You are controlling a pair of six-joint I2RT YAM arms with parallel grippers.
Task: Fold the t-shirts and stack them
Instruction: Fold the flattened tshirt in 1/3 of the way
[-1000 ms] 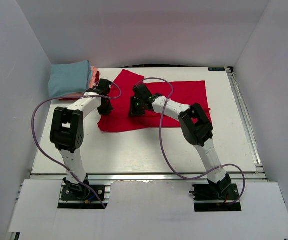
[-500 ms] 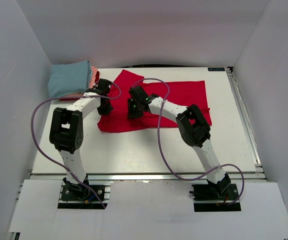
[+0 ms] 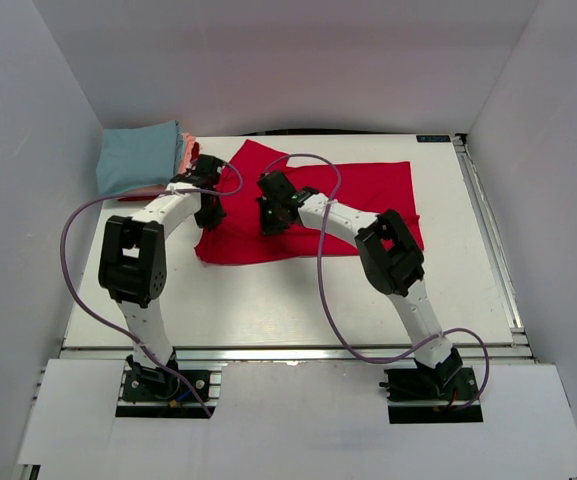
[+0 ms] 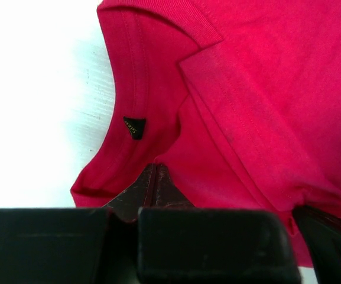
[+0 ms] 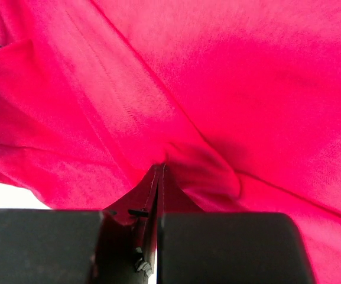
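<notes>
Red t-shirt [image 3: 358,190] lies with its near side folded in on the far half of the table [image 3: 268,300], roughly centred, w/ one flap or sleeve poking toward the far edge. It isn't fully folded yet. The folded stack [image 3: 138,160] sits at the far-left corner, light blue on top w/ a salmon-pink edge showing on its right side.

Left claw [image 3: 210,213] is at the shirt's left end by the collar [image 4: 176,21]. In the left wrist view its tips [image 4: 153,177] are pressed together w/ red cloth pinched between them. Right claw [image 3: 268,222] is just beside it, a bit further in over the shirt body. The right wrist view shows the jaws closed tight on a puckered ridge of fabric [image 5: 158,174].

What's changed: a sec ago the right claw was partly apart. It has stayed almost in place and snapped together on the cloth. Left claw has held its pinch throughout, nudging slightly toward the far edge. So both arms now have the left end gripped, and I judge the next move is a lift or fold of that end across the body. The near-side fold itself is mostly laid over.

Writing: a small black neck tag [image 4: 134,126] inside the collar has gold lettering, too small to read. A blue sticker [image 3: 433,138] at the table's far-right edge is illegible too.
</notes>
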